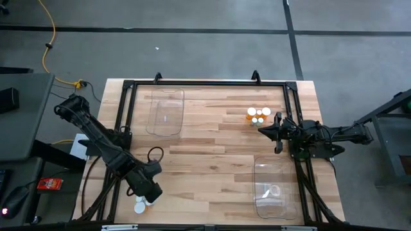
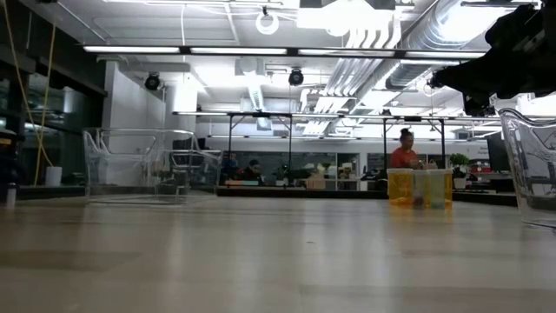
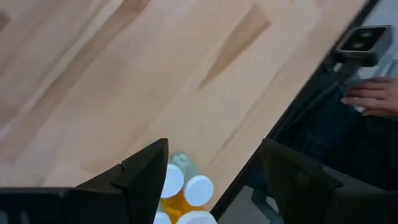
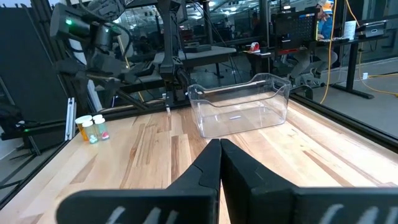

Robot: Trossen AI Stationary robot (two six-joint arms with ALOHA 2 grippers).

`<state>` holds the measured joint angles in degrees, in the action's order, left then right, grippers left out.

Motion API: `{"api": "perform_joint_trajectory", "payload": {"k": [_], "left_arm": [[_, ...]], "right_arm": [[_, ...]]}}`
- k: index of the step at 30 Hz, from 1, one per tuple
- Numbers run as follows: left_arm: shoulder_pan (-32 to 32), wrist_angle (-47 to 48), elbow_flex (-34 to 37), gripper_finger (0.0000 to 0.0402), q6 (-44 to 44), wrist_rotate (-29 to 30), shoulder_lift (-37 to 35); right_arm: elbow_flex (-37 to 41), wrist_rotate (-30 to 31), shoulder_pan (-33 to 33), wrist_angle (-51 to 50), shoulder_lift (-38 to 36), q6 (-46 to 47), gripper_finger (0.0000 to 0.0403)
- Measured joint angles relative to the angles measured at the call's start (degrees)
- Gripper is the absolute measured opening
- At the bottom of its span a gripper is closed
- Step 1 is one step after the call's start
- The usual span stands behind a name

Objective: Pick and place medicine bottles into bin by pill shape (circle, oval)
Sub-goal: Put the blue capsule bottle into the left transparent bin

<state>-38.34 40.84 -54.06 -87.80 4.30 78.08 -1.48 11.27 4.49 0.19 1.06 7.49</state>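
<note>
Right up against the left wrist lens loomed the left gripper [image 3: 214, 180], fingers spread wide, nothing pinched between them. Just past those fingertips stood a clump of pill bottles [image 3: 183, 193], white caps up, amber body showing under one, a pale one behind, all close to the table's near edge. Seen from above, sat as white dots [image 1: 142, 205] at the front-left of the wooden table [image 1: 212, 160], left gripper [image 1: 149, 192] hovering right over them, touching or not — couldn't tell.

Second cluster of bottles [image 1: 258, 115] stood well apart, back-right on the table, white caps over amber and pale bodies; showed at table level as a yellow-and-pale group [image 2: 420, 188].

Right gripper [image 1: 267, 130] hung just in front of that back-right cluster, fingers [image 4: 239, 165] pressed together, holding nothing.

Clear bin [image 1: 166, 113] lay at the back-left, looked empty; showed again at table level [image 2: 139, 165] and in the right wrist view [image 4: 239, 106]. Second clear bin [image 1: 275, 187] sat front-right, something small and pale inside, hard to make out.

Beyond the table edge, a person's hand [image 3: 373, 99] showed in the left wrist view. Person in red [image 2: 405, 154] visible far back in the room.
</note>
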Motion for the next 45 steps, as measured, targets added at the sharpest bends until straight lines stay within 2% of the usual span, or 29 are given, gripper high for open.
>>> {"api": "perform_joint_trajectory", "payload": {"k": [8, 13, 18, 45], "left_arm": [[-3.08, -0.23, 0.02, 0.0245, -10.47, -2.4, 4.4], [-5.04, -0.14, 0.0, 0.0245, -15.52, -1.72, 6.82], [-5.33, -0.2, -0.02, 0.0245, -15.55, 0.25, 8.71], [-7.83, 1.96, -0.02, 0.0245, -15.71, 0.95, 10.9]], "right_arm": [[0.0, -0.02, 0.0, 0.0, 0.0, 0.0, 0.0], [0.0, -0.25, 0.0, -0.01, 0.0, 0.0, 0.0], [0.0, -0.22, 0.01, -0.02, -0.02, 0.0, 0.0], [0.0, -0.09, 0.02, 0.0, -0.02, 0.0, 0.0]]}}
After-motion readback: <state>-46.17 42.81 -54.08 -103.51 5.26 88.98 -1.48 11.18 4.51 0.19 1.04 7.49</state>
